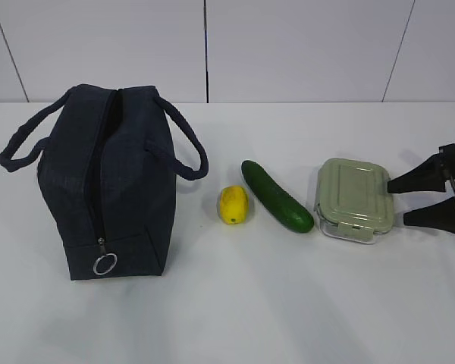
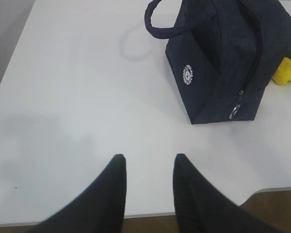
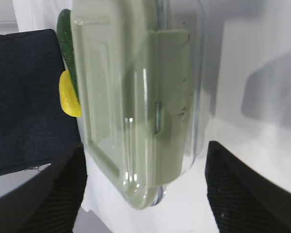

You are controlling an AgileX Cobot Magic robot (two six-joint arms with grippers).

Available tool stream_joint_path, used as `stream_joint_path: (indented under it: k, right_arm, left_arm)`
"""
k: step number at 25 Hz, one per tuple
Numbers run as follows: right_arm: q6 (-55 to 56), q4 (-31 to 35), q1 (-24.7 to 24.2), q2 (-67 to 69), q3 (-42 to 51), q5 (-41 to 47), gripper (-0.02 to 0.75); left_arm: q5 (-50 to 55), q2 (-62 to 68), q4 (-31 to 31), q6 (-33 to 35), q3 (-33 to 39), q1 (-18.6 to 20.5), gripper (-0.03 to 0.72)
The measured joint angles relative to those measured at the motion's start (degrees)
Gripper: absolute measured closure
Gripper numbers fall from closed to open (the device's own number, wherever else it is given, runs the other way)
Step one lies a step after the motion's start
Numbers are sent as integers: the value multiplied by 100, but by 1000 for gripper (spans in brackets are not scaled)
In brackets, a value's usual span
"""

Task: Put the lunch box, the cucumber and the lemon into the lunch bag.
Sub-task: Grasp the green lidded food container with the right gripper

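We count four task things on the white table (image 1: pixel 235 303): one bag (image 1: pixel 110 182), one lemon (image 1: pixel 233 205), one cucumber (image 1: pixel 276 196) and one box (image 1: pixel 355 199), laid out in that order from left to right in the exterior view.

The bag stands upright at the left, its two loop handles drooping out to either side. Its zipper runs over the top and down the near end, where we see one silver ring pull (image 1: pixel 105 264) hanging close to the base. In the left wrist view we also find one small white emblem (image 2: pixel 187 74) on the bag's side.

The lemon lies just right of the bag, apart from it. The cucumber lies on a slant just beside the lemon, its near end pointing toward the box; we cannot tell whether cucumber and box touch. The box sits flat with its pale green lid clipped on, one clip facing the camera.

We see two grippers. The right gripper (image 1: pixel 402 200) comes in from the right edge at table height, its jaws spread apart and its fingertips just short of the box's right side, not touching it. From the right wrist view the box fills the space ahead, between the two dark fingers (image 3: pixel 242 189). The left gripper (image 2: pixel 145 167) hovers over bare table, well apart from the bag, its jaws likewise apart and holding nothing.
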Motion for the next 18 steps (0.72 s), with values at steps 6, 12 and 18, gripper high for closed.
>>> stream_joint_path:
  k: [6, 12, 18]
  right_arm:
    - [-204, 87, 0, 207, -277, -13, 153]
    - [-378, 356, 0, 207, -319, -13, 153]
    - [-396, 441, 0, 413, -328, -13, 154]
  left_arm:
    - [0, 0, 0, 0, 0, 0, 452]
    - [0, 0, 0, 0, 0, 0, 454]
    - [0, 0, 0, 0, 0, 0, 454]
